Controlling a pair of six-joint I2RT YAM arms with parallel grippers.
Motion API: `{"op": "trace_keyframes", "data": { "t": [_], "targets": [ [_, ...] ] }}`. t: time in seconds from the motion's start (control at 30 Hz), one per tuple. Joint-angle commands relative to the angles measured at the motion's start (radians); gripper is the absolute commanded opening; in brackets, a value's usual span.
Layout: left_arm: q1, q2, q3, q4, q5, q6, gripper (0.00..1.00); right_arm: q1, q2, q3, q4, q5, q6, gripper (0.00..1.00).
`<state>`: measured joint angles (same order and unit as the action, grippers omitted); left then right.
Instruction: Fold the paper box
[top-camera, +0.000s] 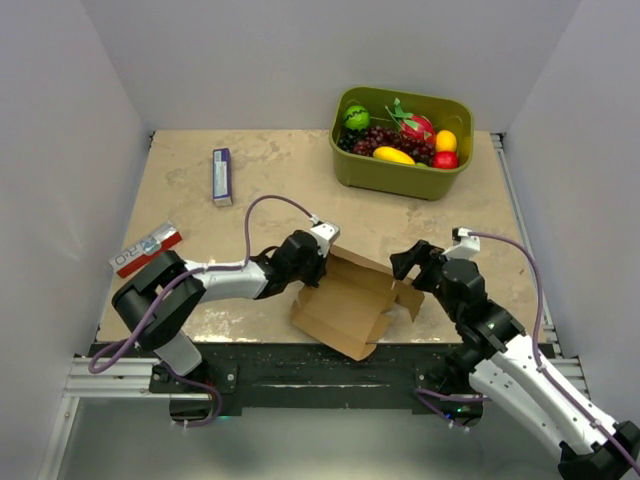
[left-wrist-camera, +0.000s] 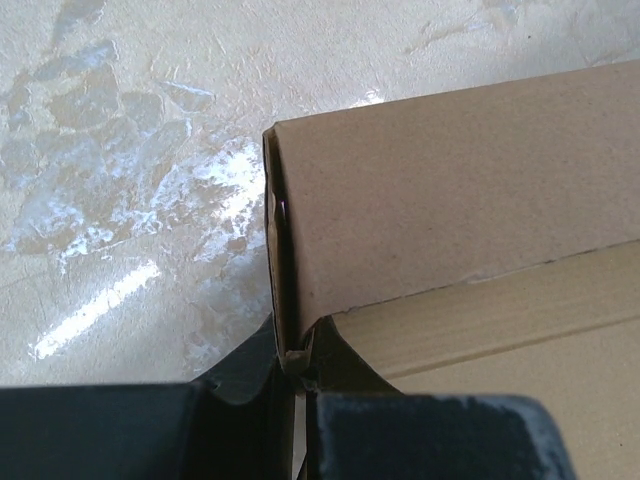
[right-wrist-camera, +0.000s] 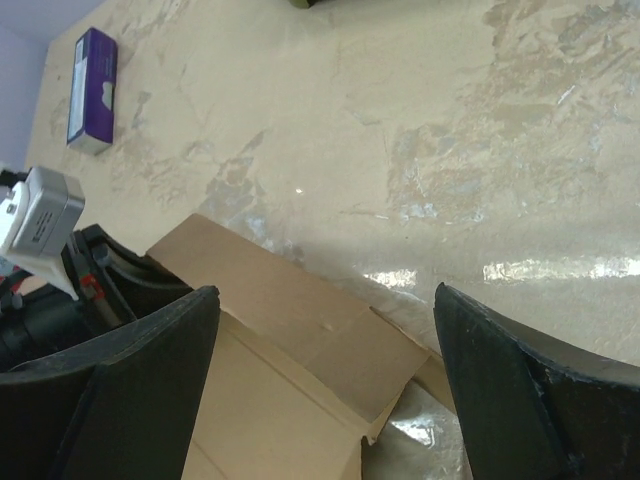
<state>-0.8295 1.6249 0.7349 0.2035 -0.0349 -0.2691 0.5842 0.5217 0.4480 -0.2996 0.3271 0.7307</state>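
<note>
Plain pale grey walls enclose the beige, marble-patterned table on three sides (glossy patches on its surface reflect light), with a black strip and aluminium rail along its near edge.

Desk: green bin of fruit far right; purple box far left; red-and-white box at left edge.

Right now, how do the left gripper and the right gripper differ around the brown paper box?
The left gripper is shut, pinching a raised wall's edge of the paper box; the right gripper is open and holds nothing. The left gripper is at the box's left side, the right gripper over its right flap. Both have black fingers and are close to the box.
</note>
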Motion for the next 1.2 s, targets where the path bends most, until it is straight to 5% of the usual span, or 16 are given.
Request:
{"op": "trace_keyframes", "data": {
  "t": [0.0, 0.4, 0.8, 1.17],
  "targets": [
    [0.023, 0.026, 0.047, -0.093, 0.052, -0.002, 0.0, 0.0, 0.02, 0.035, -0.003, -0.066, -0.085, 0.93],
    [0.066, 0.032, 0.055, -0.084, 0.096, -0.027, 0.0, 0.0, 0.004, -0.037, -0.067, -0.094, -0.019, 0.89],
    [0.086, 0.001, 0.021, -0.05, 0.121, -0.051, 0.0, 0.0, 0.04, -0.077, -0.062, -0.065, 0.053, 0.67],
    [0.118, -0.026, 0.012, -0.052, 0.132, -0.045, 0.0, 0.0, 0.033, -0.083, -0.069, -0.066, 0.059, 0.75]
  ]
}}
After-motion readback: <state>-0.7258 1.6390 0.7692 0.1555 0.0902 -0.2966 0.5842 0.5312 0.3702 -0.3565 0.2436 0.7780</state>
